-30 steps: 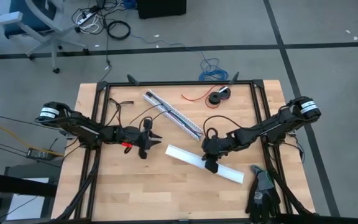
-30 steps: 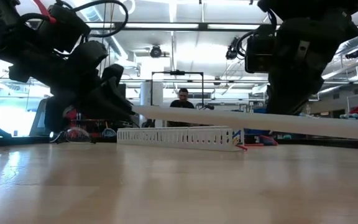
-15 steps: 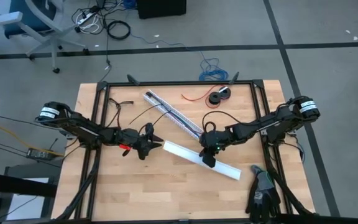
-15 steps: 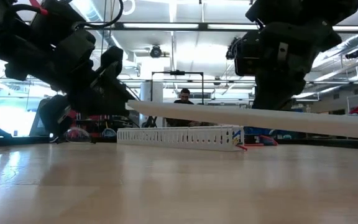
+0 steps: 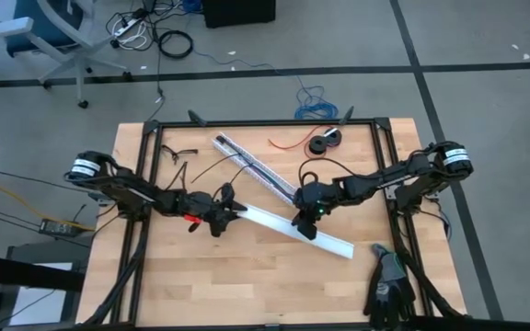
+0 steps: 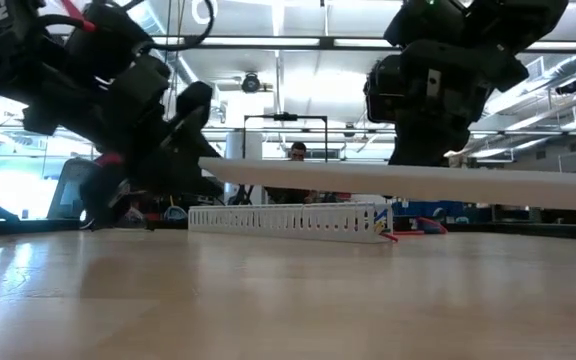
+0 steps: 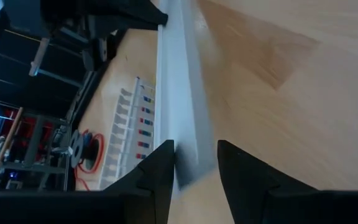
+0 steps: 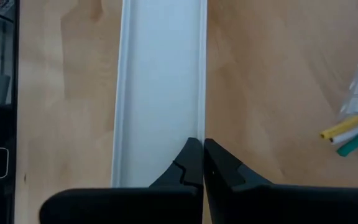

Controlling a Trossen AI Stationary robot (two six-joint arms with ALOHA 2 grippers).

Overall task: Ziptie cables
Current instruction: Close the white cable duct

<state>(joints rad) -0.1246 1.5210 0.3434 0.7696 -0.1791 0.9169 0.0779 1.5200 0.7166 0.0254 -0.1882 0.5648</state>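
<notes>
A long white strip (image 5: 293, 230) hangs level above the table, running from near its middle toward the near right. My right gripper (image 8: 202, 142) is shut on one long edge of it, about midway along. My left gripper (image 7: 194, 146) is open, with a finger on either side of the strip's left end (image 7: 188, 158); whether they touch it I cannot tell. The cables lie in a white slotted duct (image 5: 258, 168) resting on the table behind the strip. Yellow, white and green wire ends (image 8: 348, 135) stick out of the duct's end. My right gripper pinches the strip's raised long edge (image 8: 201, 118) between its two shut fingers. The fingers slant down from the table's right side and lie across the strip. The strip (image 6: 418, 182) is lifted clear of the table and hangs nearly level.
A black spool (image 5: 321, 143) and a thin red wire (image 5: 286, 142) lie at the far edge. A dark glove (image 5: 389, 280) sits at the near right corner. Black frame rails (image 5: 152, 165) border the table. A person (image 6: 296, 156) is far behind the table.
My right gripper has carried the white strip toward the table's left and far edge, still lifted, and its left end has come between my left gripper's fingers. My left gripper has rolled about its own axis and edged toward the strip.
</notes>
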